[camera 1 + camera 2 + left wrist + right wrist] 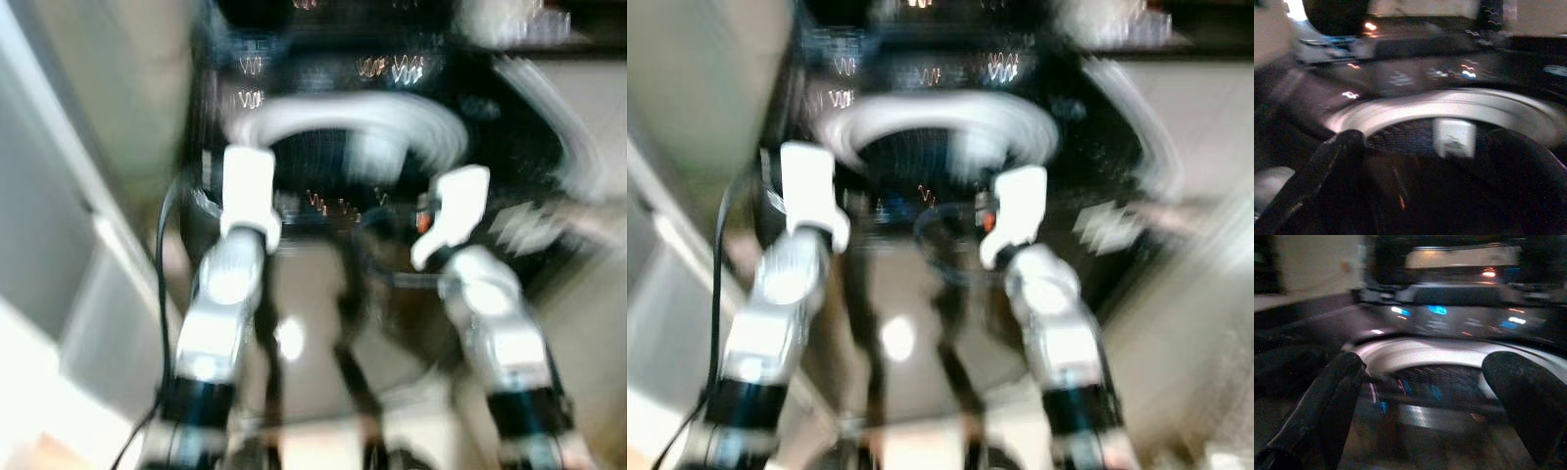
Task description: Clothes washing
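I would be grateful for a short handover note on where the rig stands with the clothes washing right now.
Head views are blurred.
Left gripper: fingers apart, empty, raised in front of the washing machine.
Right gripper: fingers apart, empty, raised beside the left, facing the same opening.
Washing machine: dark, top-loading, directly ahead; its silver door ring and the perforated drum behind it are visible, and lights glow on the control panel.
Done: robot is at the machine.
Left: no clothes can be made out; whether the drum is loaded cannot be told.
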Available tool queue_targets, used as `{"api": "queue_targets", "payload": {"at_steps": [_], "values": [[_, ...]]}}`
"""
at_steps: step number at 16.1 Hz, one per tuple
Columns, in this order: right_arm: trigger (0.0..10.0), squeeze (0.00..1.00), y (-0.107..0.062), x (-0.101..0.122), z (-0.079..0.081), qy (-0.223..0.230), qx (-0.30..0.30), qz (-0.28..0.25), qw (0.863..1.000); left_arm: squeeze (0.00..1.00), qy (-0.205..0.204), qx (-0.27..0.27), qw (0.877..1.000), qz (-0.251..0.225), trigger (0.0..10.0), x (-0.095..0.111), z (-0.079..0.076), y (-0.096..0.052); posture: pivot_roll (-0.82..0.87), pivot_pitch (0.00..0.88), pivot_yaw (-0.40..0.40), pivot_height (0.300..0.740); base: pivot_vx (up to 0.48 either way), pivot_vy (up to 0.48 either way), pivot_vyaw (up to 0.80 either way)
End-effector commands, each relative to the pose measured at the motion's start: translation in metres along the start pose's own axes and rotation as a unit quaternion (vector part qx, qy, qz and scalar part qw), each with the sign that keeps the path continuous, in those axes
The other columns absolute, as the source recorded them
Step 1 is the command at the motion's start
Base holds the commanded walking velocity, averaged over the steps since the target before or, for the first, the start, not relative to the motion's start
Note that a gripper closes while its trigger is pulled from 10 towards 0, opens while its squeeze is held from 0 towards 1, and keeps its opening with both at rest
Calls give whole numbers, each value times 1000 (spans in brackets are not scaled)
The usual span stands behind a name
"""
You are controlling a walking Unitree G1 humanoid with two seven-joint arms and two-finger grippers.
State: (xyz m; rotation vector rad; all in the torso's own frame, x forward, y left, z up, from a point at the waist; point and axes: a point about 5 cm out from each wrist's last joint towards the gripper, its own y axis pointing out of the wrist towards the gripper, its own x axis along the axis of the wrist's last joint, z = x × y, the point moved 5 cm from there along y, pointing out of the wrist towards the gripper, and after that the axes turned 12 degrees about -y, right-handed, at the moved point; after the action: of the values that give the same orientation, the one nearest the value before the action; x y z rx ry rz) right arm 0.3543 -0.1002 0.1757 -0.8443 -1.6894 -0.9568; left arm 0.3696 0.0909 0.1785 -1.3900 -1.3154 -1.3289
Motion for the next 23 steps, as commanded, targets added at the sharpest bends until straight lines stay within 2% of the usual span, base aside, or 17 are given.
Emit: {"api": "queue_targets", "payload": {"at_steps": [1,5,7,10,13,14,15,18,21,22,23], "values": [[10000,0,-1,0,-3,-5,-3,-3,1000,0,1,1,1000,-4,10000,2,-2,1,-144,0,20,740,-375,-262,0],[10000,0,-4,-5,-3,-6,5,5,1000,0,-10,13,1000,-9,10000,2,2,1,-139,0,7,740,-370,-251,0],[10000,0,-4,-16,-2,8,9,35,999,0,-13,17,1000,-10,10000,0,1,-1,-132,0,-6,740,-373,-120,0],[10000,0,-2,-21,4,6,26,47,999,0,-12,23,1000,-10,10000,-2,2,-2,-118,0,-23,740,-124,-80,0],[10000,0,9,-15,2,-8,23,34,999,0,-17,38,999,-16,10000,0,15,-1,-100,0,-18,740,0,0,0],[10000,0,14,-8,-2,-55,2,21,998,0,-4,46,999,-15,10000,-1,24,-1,-95,0,-17,740,0,0,0],[10000,0,16,-5,-5,-74,-9,14,997,0,-3,47,999,-16,10000,0,26,0,-94,0,-15,740,0,0,0],[10000,0,14,-24,-38,-86,-109,67,988,0,8,54,998,-3,10000,-7,37,-3,-83,0,-12,740,0,0,-427],[10000,0,12,-31,-51,-109,-147,81,980,0,-1,54,999,0,10000,-8,37,-4,-68,0,-17,740,0,0,-231],[10000,1000,12,-34,-53,-95,-152,83,980,0,-2,50,999,1,10000,-9,35,-5,-68,0,-18,740,0,0,0],[10000,1000,11,-34,-54,-76,-157,80,981,0,7,49,999,5,10000,-11,38,-6,-71,0,-16,740,0,0,0]]}}
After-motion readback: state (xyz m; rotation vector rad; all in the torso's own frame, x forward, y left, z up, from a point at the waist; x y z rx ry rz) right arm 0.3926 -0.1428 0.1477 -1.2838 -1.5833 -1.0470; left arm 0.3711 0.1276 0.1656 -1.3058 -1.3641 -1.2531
